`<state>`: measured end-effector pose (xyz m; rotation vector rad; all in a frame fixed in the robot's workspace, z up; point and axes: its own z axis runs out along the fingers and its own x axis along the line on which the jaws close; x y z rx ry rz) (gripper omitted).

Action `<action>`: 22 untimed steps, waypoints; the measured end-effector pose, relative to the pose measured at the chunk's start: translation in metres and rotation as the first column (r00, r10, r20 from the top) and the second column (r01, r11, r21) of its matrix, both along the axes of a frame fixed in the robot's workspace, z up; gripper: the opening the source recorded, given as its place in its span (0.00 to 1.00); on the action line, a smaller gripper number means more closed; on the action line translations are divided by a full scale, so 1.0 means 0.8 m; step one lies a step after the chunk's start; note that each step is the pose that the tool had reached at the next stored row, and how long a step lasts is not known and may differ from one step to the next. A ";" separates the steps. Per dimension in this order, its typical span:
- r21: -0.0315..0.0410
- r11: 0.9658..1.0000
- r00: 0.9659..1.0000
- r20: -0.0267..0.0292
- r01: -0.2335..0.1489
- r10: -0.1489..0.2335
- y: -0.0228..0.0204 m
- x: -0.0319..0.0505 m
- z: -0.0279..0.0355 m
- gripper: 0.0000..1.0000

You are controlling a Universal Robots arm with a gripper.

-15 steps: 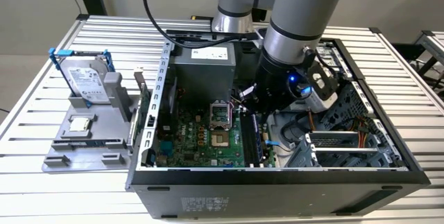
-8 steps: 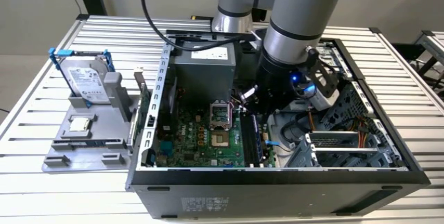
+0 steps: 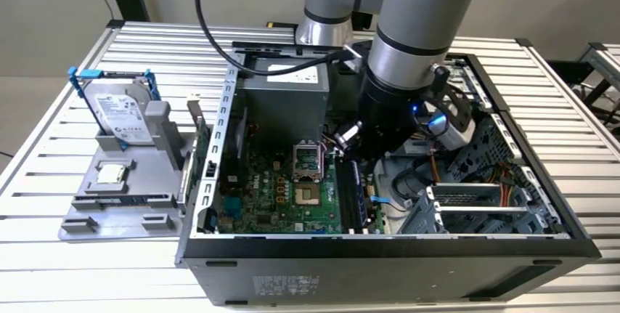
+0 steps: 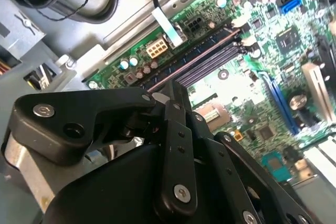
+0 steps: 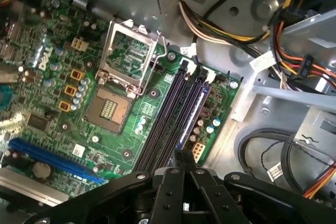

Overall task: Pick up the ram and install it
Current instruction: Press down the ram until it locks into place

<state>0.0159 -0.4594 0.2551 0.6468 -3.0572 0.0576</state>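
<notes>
The ram (image 5: 195, 109) stands on edge in the outermost of the dark motherboard slots (image 5: 170, 114), next to the board's edge. In the second wrist view the ram (image 4: 202, 50) shows as a thin stick with dark blue chips. My gripper (image 5: 182, 157) is shut, its black fingers (image 4: 176, 129) pressed together with nothing visible between them. The gripper (image 4: 170, 92) sits directly over one end of the ram; whether it touches is not visible. In the exterior view the gripper (image 3: 349, 144) reaches down into the open computer case (image 3: 388, 244) over the slots.
The open processor socket (image 5: 128, 56) lies beside the slots. Cable bundles (image 5: 294, 30) and a metal drive cage (image 3: 480, 200) crowd the other side. Outside the case, a grey fixture (image 3: 83, 218) holds a silver hard drive (image 3: 121, 117), a small square chip (image 3: 112, 173) and a thin dark strip (image 3: 131, 198).
</notes>
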 end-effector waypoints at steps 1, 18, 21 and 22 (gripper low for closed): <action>-0.001 1.000 1.000 0.000 -0.014 0.014 0.0000 0.000 0.0000 0.00; 0.023 0.975 0.976 0.005 -0.219 0.219 0.0000 0.000 -0.0011 0.00; 0.023 0.970 0.971 0.005 -0.240 0.240 0.0004 0.000 -0.0016 0.00; 0.023 0.968 0.969 0.005 -0.249 0.249 0.0005 0.000 -0.0017 0.00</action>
